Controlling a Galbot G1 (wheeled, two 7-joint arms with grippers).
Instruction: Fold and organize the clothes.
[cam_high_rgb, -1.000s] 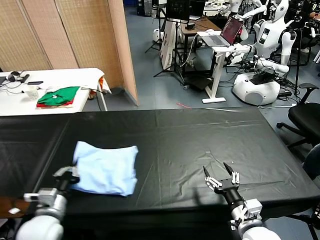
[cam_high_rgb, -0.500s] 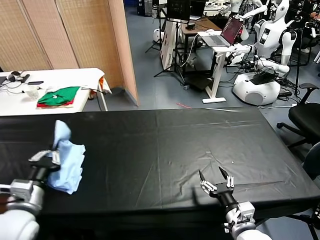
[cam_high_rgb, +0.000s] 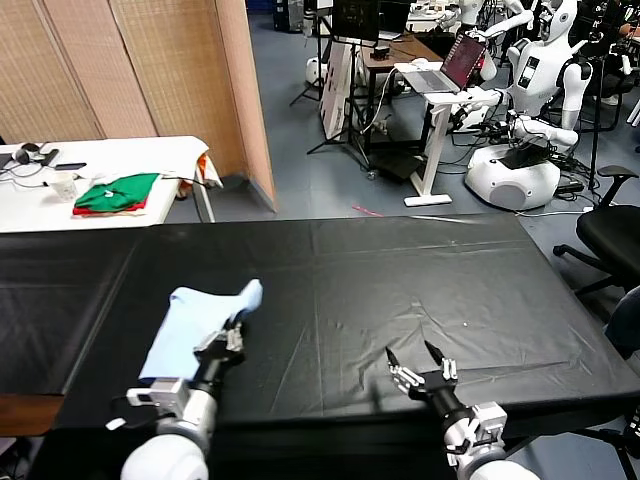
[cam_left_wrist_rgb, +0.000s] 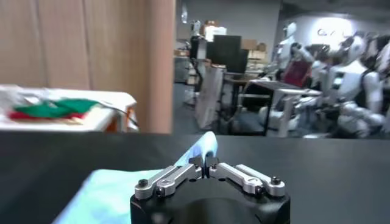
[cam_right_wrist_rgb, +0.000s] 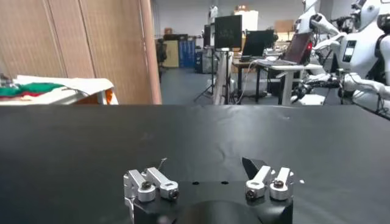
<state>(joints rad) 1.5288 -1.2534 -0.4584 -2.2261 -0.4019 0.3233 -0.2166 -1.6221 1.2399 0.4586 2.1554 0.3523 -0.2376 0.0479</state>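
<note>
In the head view, the pale blue T-shirt (cam_high_rgb: 196, 327) lay bunched on the black table (cam_high_rgb: 400, 270) at the near left, the left gripper (cam_high_rgb: 228, 338) pinching its edge mid-fold. The left wrist view showed closed jaws on cloth. In the right wrist view the right gripper (cam_right_wrist_rgb: 207, 180) waited spread and empty; next likely came laying the fold flat.

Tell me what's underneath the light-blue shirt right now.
Black table cover lies beneath the shirt. The left claw, shut on its edge, hides part; anything under the fabric is covered.
</note>
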